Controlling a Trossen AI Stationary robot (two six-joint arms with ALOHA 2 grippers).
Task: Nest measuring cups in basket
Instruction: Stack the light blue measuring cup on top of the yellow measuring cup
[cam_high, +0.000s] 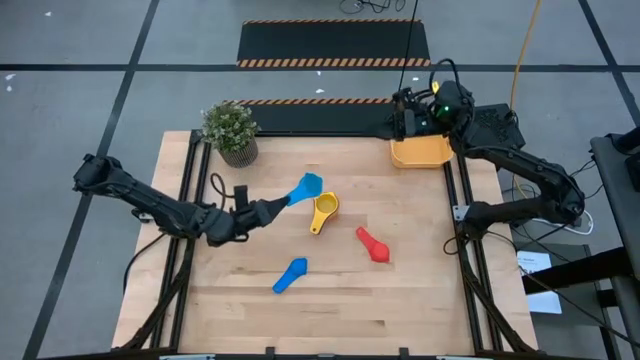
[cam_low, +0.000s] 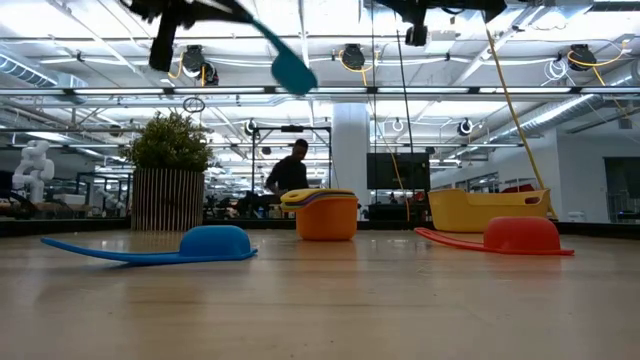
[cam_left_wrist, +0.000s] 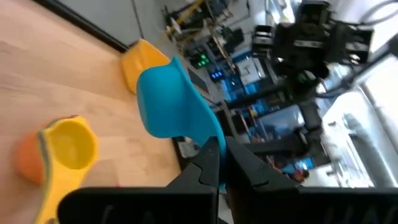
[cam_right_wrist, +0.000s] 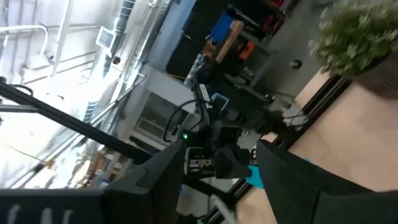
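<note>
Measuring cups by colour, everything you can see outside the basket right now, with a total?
Teal: 1, held by the left gripper (teal cup)
Yellow: 1
Orange: 1, under the yellow
Red: 1
Blue: 1
Total: 5

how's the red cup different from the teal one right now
The red cup lies bowl-down on the table, untouched; the teal cup is up in the air, its handle pinched by the left gripper. In the low view the red cup sits on the wood while the teal cup hangs high above it. Both are small scoops with a round bowl and flat handle, and neither is in the basket.
</note>
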